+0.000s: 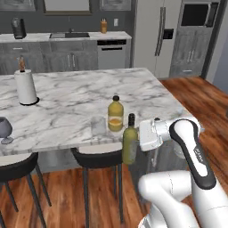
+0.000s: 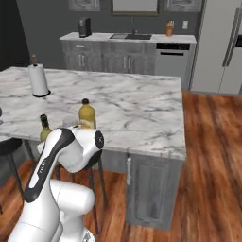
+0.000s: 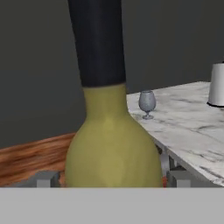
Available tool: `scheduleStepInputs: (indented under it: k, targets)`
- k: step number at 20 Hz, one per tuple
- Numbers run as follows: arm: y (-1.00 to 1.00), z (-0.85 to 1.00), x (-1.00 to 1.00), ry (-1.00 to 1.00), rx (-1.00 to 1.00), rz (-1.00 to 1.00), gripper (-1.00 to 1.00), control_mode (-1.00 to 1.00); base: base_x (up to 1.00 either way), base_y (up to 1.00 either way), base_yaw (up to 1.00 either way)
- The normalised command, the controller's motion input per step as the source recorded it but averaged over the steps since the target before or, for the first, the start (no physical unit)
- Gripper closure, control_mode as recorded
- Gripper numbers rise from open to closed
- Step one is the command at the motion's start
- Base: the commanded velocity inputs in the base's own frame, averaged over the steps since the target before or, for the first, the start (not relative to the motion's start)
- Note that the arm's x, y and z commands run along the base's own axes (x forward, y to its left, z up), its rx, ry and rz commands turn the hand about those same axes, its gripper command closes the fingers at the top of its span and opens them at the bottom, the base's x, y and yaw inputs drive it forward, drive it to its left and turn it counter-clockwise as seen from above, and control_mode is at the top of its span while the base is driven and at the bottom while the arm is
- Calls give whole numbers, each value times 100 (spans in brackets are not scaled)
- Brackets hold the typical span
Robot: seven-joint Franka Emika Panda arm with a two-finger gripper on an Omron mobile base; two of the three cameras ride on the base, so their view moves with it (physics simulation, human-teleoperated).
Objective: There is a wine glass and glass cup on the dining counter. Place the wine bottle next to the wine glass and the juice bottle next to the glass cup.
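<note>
My gripper (image 3: 112, 178) is shut on the lower body of the slim olive wine bottle (image 3: 111, 144), with one finger (image 3: 46, 178) on each side. I hold the bottle (image 1: 129, 141) upright just off the front edge of the marble dining counter (image 1: 67, 100), above a stool. The stout orange juice bottle (image 1: 115, 115) stands on the counter near that edge, with the clear glass cup (image 1: 98, 126) just to its left. The smoky wine glass (image 1: 4, 129) stands far to the left by the front edge, and the hand view shows it beyond the bottle (image 3: 147, 103).
A paper towel roll (image 1: 26, 87) stands at the counter's back left. Dark stools (image 1: 95, 158) are tucked under the front edge. A back counter with a sink (image 1: 69, 35) and a fridge (image 1: 156, 33) line the far wall. Wooden floor lies to the right.
</note>
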Motion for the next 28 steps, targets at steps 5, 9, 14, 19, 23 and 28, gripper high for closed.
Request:
scheduleStepInputs:
  k: [5, 9, 14, 19, 23, 28]
  targets:
    - [0, 0, 0, 0, 0, 0, 100, 100, 6, 89, 0]
    - [0, 0, 0, 0, 0, 0, 100, 100, 8, 87, 0]
    - [0, 0, 0, 0, 0, 0, 100, 100, 14, 80, 0]
    - [0, 0, 0, 0, 0, 0, 100, 100, 20, 64, 0]
    - [0, 0, 0, 0, 0, 0, 100, 100, 35, 39, 2]
    - [0, 0, 0, 0, 0, 0, 100, 100, 43, 40, 3]
